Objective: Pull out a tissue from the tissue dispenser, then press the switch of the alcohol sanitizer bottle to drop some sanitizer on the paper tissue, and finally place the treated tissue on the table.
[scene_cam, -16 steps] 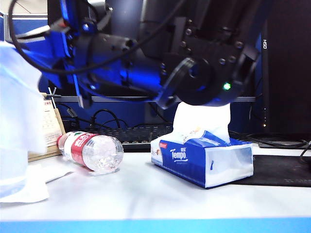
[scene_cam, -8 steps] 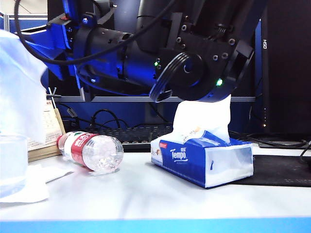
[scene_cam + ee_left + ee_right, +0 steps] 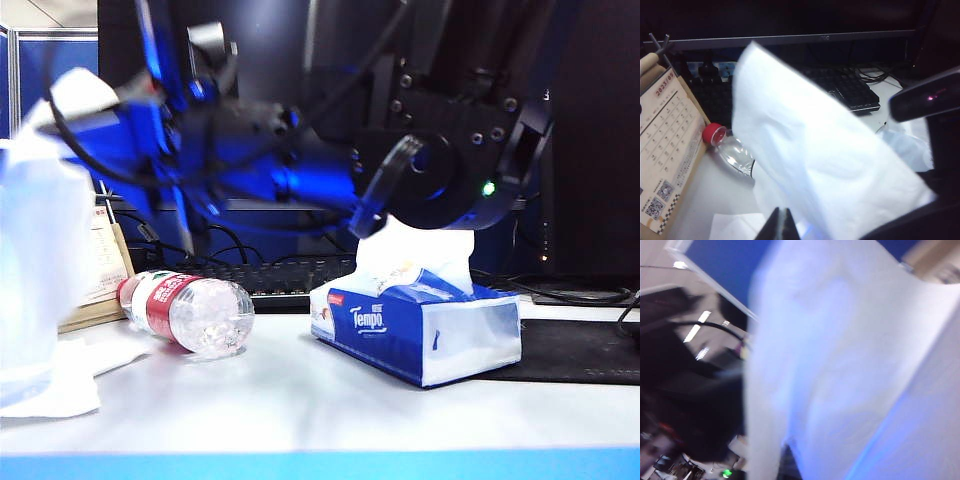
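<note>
While the right fingers, reaching across to the far left of the counter, are closed on the upper edge of the tissue, the sheet hangs down from them, its long axis almost upright. It covers the alcohol sanitizer bottle, so the pump is hidden. The left fingers, just beside the sheet, seem pressed together and empty, and are probably nearer for pressing.

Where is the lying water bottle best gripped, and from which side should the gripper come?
Around the red-labelled middle of the water bottle, from above, jaws across its round body: it lies on its side on the table. The left gripper, facing it, seems free; the right gripper holds the tissue.
</note>
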{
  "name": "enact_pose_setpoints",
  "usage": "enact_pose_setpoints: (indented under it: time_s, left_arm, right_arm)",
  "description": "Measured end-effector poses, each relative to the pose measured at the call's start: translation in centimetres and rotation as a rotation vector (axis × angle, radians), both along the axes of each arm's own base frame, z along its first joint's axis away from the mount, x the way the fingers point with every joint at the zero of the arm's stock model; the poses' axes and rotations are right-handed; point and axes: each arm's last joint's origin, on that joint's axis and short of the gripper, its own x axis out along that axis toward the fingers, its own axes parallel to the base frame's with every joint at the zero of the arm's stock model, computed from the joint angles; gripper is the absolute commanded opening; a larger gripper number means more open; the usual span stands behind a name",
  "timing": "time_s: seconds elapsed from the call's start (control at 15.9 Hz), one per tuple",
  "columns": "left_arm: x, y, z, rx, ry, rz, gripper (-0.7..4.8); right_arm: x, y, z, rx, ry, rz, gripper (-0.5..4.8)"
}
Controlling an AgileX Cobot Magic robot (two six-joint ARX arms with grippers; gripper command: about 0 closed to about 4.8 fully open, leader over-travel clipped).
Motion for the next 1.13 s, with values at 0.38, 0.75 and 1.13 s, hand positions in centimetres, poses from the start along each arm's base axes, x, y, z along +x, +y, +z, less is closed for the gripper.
enact_pose_setpoints:
  time_s: [0.38,0.75,1.13]
  left_arm:
    - [0.0,0.0,0.0,0.0,0.0,0.0,-0.05]
    - [0.0,0.0,0.0,0.0,0.001,-0.001,-0.05]
    - [0.0,-0.1,0.0,-0.008,0.003,-0.034,-0.05]
  right_arm:
    - [-0.2,0.1,-0.3,-0.025,0.012,0.047,-0.05]
    - [-0.7,0.6,0.0,-0.017,0.026,0.07,-0.05]
    - [-0.4,1.4,1.1,0.019,-0.006,0.083,-0.05]
